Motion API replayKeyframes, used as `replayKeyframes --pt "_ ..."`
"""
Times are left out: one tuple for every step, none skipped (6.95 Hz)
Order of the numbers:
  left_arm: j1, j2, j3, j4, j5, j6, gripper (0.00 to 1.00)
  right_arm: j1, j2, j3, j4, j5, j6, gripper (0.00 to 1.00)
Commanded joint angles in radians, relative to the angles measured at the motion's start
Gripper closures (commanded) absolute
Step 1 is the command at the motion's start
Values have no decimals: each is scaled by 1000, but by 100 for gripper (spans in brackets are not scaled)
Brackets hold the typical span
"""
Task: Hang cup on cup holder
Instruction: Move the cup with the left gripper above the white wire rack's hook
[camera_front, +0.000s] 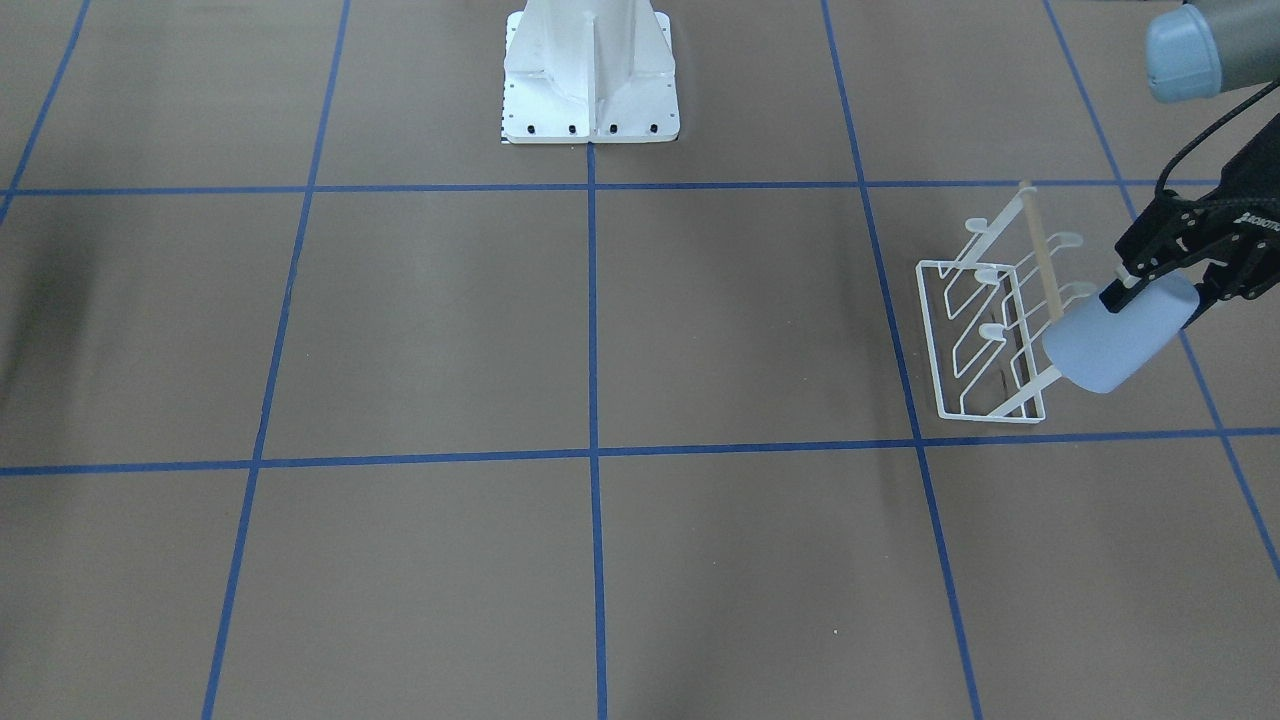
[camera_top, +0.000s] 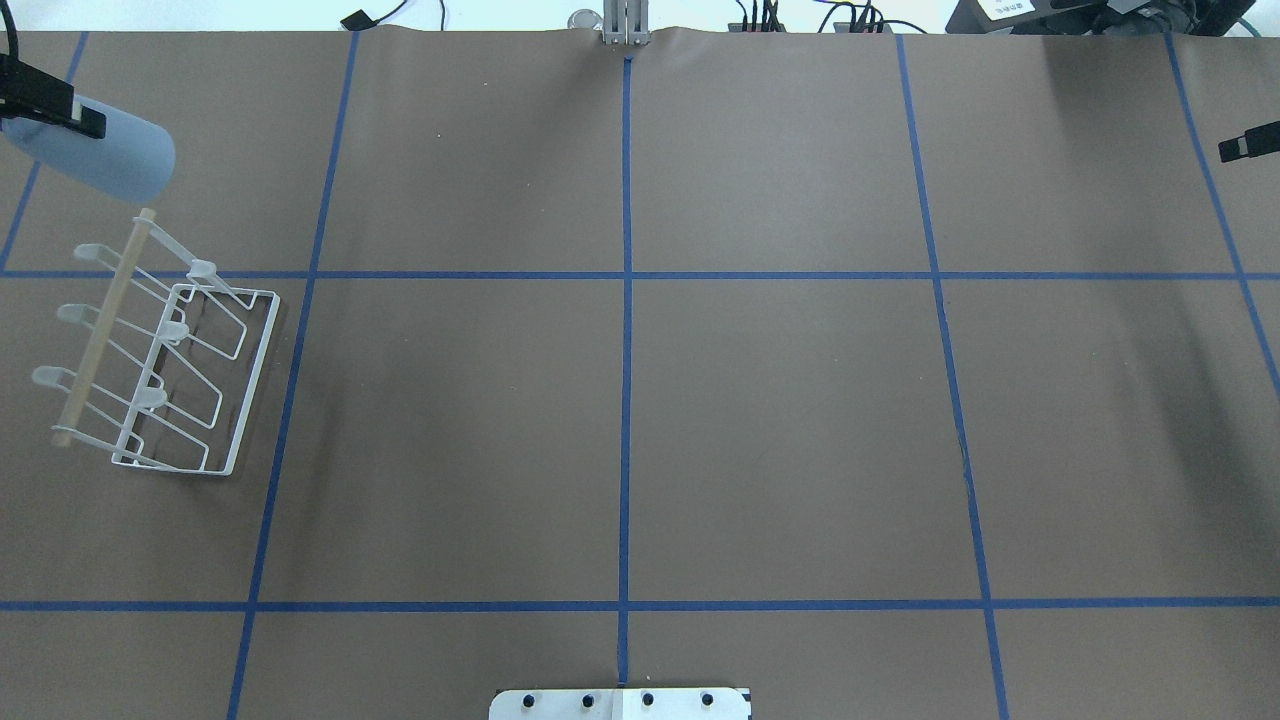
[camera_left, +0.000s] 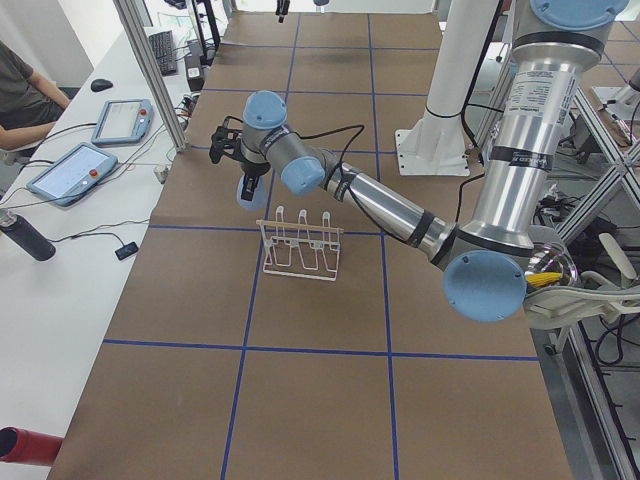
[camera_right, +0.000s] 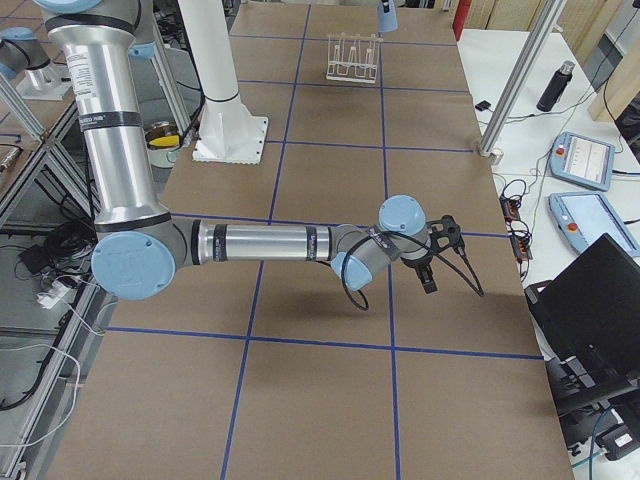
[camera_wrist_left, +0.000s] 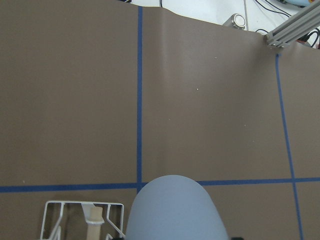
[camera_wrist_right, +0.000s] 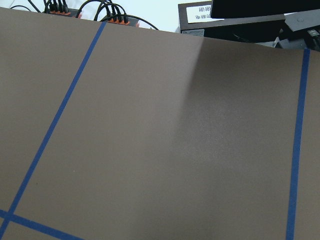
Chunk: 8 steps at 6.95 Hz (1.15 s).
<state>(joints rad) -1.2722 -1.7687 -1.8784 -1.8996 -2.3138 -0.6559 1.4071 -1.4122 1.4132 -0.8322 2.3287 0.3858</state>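
Note:
My left gripper (camera_front: 1165, 285) is shut on the pale blue cup (camera_front: 1115, 345) and holds it tilted in the air. The cup hangs just past the end of the white wire cup holder (camera_front: 985, 335) that is farthest from my base, near the tip of its wooden rod (camera_top: 100, 325). In the overhead view the cup (camera_top: 105, 155) is beyond the rack (camera_top: 175, 375) at the far left. The left wrist view shows the cup (camera_wrist_left: 175, 212) just right of the rack. My whole right gripper (camera_top: 1245, 147) shows in the right view; I cannot tell its state.
The robot's white base (camera_front: 590, 75) stands at the middle of the table's near side. Blue tape lines (camera_top: 626, 300) divide the brown table. Cables and a metal post (camera_top: 625, 25) line the far edge.

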Motion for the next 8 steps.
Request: replayKeyframes --pt "13 -15 -97 300 120 158 100 -2 1 1 -58 1 -2 0" --pt "52 -82 -144 476 152 160 100 -5 12 1 -155 14 -52 0" --pt "75 -93 -148 506 143 151 100 4 28 3 -260 29 -133 0" --pt "123 -100 -142 530 139 136 100 21 51 16 -380 56 -206 0" --pt "149 -142 -134 597 139 119 100 30 56 85 -506 90 -217 0" --pt "172 -162 -134 647 139 120 100 41 55 193 -641 96 -220 0" --pt "174 -163 -131 646 139 119 100 53 55 254 -722 97 -241 0" --pt "180 -166 -108 643 139 119 100 61 55 268 -737 94 -263 0"
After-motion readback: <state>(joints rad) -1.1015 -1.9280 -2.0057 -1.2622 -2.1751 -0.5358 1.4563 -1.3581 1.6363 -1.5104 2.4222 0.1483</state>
